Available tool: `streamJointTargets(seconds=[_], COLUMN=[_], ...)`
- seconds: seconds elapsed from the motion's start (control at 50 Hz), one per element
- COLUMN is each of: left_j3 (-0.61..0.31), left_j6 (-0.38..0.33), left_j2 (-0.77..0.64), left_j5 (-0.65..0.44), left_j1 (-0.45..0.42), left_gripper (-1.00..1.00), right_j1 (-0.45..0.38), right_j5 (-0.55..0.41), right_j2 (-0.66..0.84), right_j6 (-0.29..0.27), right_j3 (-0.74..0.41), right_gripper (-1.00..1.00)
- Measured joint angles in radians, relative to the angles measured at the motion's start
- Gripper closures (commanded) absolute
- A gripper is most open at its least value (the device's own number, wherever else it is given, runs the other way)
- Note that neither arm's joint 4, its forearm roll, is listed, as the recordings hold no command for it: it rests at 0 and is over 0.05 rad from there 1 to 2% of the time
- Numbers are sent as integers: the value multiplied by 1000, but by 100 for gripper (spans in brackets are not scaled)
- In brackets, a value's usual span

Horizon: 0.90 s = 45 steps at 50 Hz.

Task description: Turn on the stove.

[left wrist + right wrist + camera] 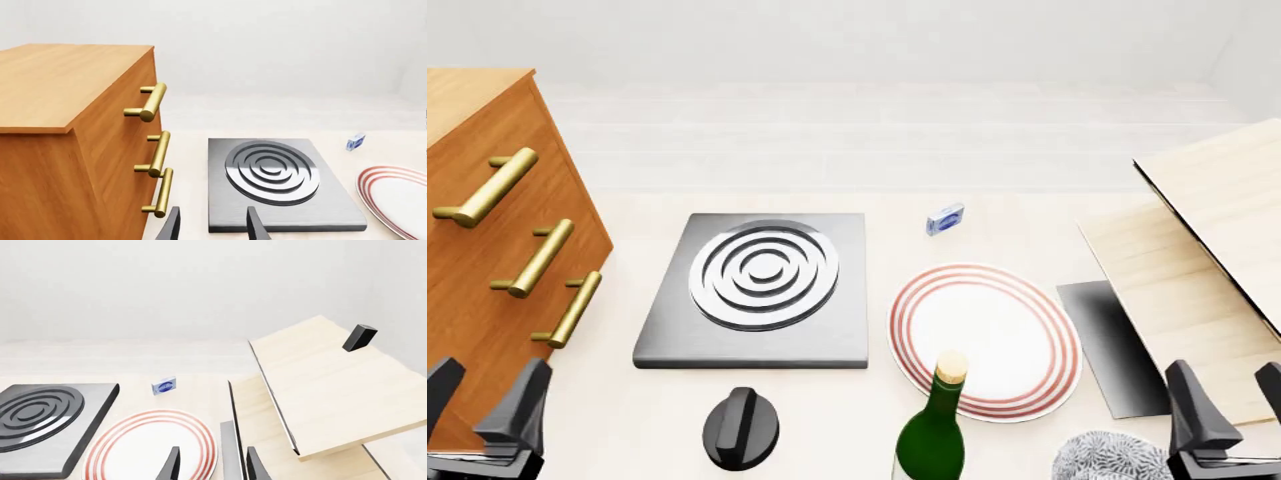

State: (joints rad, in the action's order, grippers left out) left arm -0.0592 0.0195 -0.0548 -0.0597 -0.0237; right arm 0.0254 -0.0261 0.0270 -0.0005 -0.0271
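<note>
The stove (681, 340) is a flat dark grey slab with a round burner (763, 272) of silver-white rings, lying left of the table's middle. Its black round knob (741, 428) lies apart on the table, just in front of the slab's near edge. My left gripper (487, 388) hovers open at the near left, beside the wooden drawers and left of the knob. In the left wrist view the left gripper (213, 226) stands before the stove (333, 210). My right gripper (1225, 392) is open at the near right, with nothing held.
A wooden drawer cabinet (494, 240) with brass handles stands at the left. A red-ringed white plate (988, 335) lies right of the stove, with a green bottle (934, 430) before it. A small blue box (945, 218) lies farther back. A wooden rack of slanted boards (1214, 230) stands right.
</note>
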Motion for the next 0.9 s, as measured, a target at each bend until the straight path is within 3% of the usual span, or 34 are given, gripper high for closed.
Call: streamJointTargets(seconds=[0.12,0.34,0.66,0.9], left_j3=[-2,-78,-246,-286], left_j6=[-26,6,-18,26], left_j2=[25,31,-147,-378], left_j5=[3,-88,-153,-140], left_j1=[-22,-59,-152,-233], left_gripper=[-100,-100,-100,-100], right_j1=[-3,-10,-9,-3], right_j5=[8,13,17,19], right_j2=[-12,-22,-26,-26], right_j6=[-7,-4,7,9], right_j3=[10,15,11,16], right_gripper=[-100,-100,-100,-100])
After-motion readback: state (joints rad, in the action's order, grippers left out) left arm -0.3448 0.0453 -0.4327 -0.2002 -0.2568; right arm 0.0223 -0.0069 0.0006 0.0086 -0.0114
